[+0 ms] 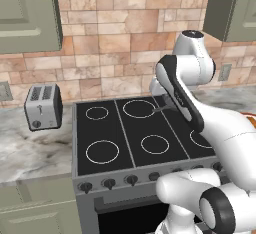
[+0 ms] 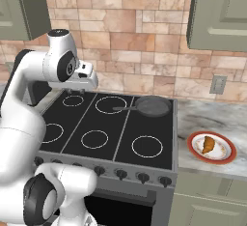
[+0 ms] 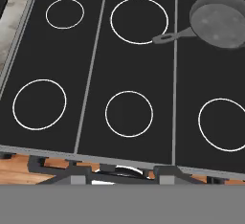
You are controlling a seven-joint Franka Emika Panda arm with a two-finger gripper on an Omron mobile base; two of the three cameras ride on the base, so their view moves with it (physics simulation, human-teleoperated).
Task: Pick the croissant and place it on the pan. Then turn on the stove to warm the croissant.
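The stove (image 2: 108, 123) is a wide black glass cooktop with 6 white ring burners, set in a grey metal body with a row of dark knobs (image 2: 120, 174) along its front edge. The pan (image 2: 153, 106) sits on the back right burner, dark grey and round, its long thin handle (image 2: 124, 108) pointing left toward the back middle ring; in the hand view the same pan (image 3: 220, 21) lies at the upper right, and nothing is in it. The croissant (image 2: 208, 144) — a small orange-brown lump — rests on a white plate with a red-orange rim (image 2: 226, 158), which stands on the marble counter (image 2: 207, 116) just right of the stove, well apart from the pan. The arm is raised over the front middle part of the cooktop, with the hand (image 2: 82, 79) looking down on the burners. The gripper's fingers are seen at the bottom of the hand view, set well apart; the claw is wide open, and it holds nothing. A silver 2-slot toaster (image 1: 43, 106) stands on the counter left of the stove, against the stone tile wall (image 1: 115, 43).
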